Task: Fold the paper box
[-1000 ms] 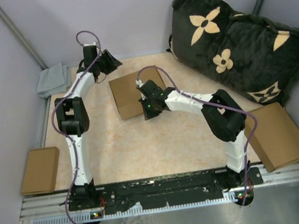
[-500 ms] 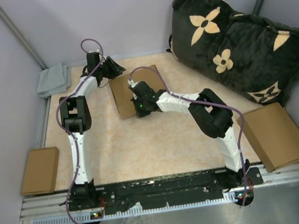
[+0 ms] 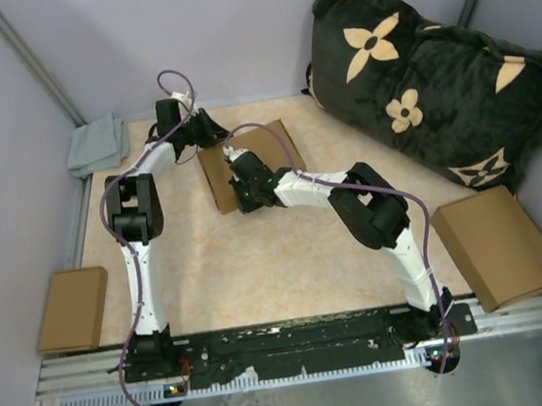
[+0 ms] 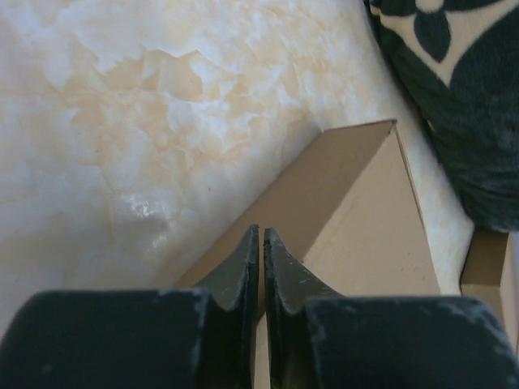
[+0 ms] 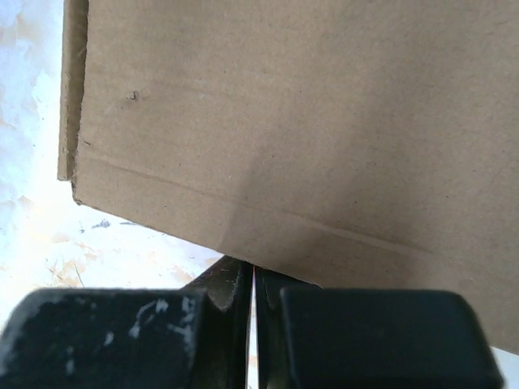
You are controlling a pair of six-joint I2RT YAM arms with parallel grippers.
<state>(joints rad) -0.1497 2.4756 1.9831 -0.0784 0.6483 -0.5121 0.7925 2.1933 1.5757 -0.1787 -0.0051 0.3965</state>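
The paper box (image 3: 256, 155) is a shallow brown cardboard mailer lying flat on the marbled table, folded up. My left gripper (image 3: 213, 130) is at its far left corner. In the left wrist view its jaws (image 4: 261, 232) stand shut right over the ridge between the box's lit top (image 4: 365, 219) and its shadowed side, and nothing shows between them. My right gripper (image 3: 234, 168) is shut at the box's left part. In the right wrist view its tips (image 5: 254, 274) disappear behind the cardboard's (image 5: 308, 121) lower edge.
A big black cushion with cream flowers (image 3: 435, 79) fills the back right and lies close to the box (image 4: 462, 97). Another brown box (image 3: 499, 247) sits at the right, a smaller one (image 3: 72, 310) at the left edge. A grey cloth (image 3: 96, 145) lies back left.
The left gripper came down to the box's far left corner and closed from open. The right arm slid left along the box, still shut.
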